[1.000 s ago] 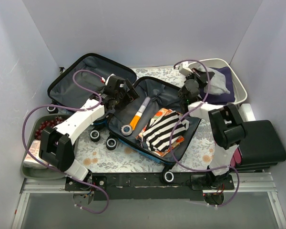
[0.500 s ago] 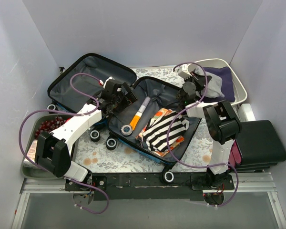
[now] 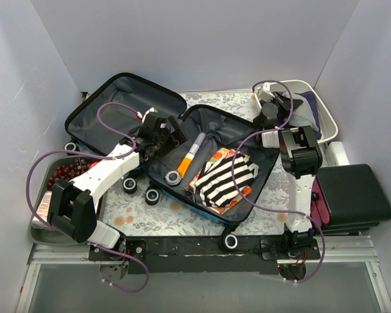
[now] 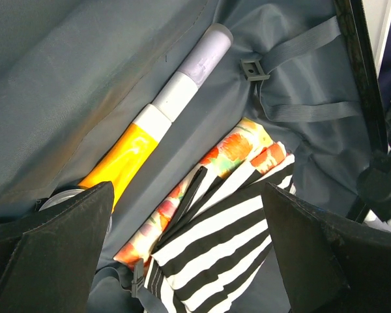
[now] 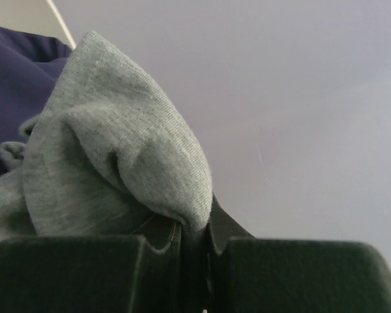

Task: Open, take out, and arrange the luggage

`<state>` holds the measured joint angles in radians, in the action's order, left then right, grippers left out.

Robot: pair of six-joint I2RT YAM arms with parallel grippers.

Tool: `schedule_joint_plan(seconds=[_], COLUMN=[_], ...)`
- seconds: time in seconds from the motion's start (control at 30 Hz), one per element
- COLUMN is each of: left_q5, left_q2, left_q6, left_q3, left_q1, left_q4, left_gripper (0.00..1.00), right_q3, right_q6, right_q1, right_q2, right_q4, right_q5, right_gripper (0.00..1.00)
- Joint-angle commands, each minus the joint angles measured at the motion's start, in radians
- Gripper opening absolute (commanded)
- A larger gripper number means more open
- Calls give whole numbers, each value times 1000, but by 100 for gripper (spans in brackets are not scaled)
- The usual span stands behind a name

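Orange-and-white tube (image 4: 161, 116) lies diagonally on grey lining of luggage (image 4: 78, 59). Striped cloth (image 4: 225, 238) over floral fabric (image 4: 238, 145) just beside it. Left fingers (image 4: 49, 257) spread wide.

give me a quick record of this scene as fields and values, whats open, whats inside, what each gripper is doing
luggage: open, lid laid back, grey lining showing
inside luggage: orange and white tube; striped cloth; floral cloth
left gripper: open, above the tube and striped cloth
right gripper: shut on a fold of grey garment, at the white tub
white tub: holds navy garment
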<state>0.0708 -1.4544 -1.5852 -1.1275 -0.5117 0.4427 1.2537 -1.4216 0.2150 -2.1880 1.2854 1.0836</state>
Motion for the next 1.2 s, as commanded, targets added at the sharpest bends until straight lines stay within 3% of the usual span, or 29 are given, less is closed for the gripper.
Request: schedule_joint_plan(seconds=[0.0, 0.13, 0.23, 0.4, 0.53, 0.73, 1.0, 1.17], left_q5=[6, -2, -19, -42, -43, -37, -31, -37], left_q2=[54, 43, 23, -15, -27, -27, -34, -34], left_q6=[16, 16, 14, 14, 14, 16, 16, 16], left_q3=[8, 15, 11, 3, 2, -2, -9, -11], left_q1=[7, 7, 7, 7, 7, 7, 7, 7], left_q4=[-19, -36, -47, -53, -61, -61, -56, -58], left_gripper=[98, 98, 98, 98, 98, 98, 98, 98], right_q3=[116, 214, 214, 263, 292, 268, 224, 222], right_q6=[-157, -160, -45, 15, 39, 170, 589, 891], right_q1=[-14, -83, -121, -161, -164, -145, -103, -98], right_q2=[-90, -113, -78, -82, -113, -142, -96, -32], right_q4=[609, 577, 457, 411, 404, 223, -336, -731], right_q5=[-62, -30, -36, -24, -53, -21, -50, -206], right_gripper=[1, 1, 1, 1, 1, 1, 1, 11])
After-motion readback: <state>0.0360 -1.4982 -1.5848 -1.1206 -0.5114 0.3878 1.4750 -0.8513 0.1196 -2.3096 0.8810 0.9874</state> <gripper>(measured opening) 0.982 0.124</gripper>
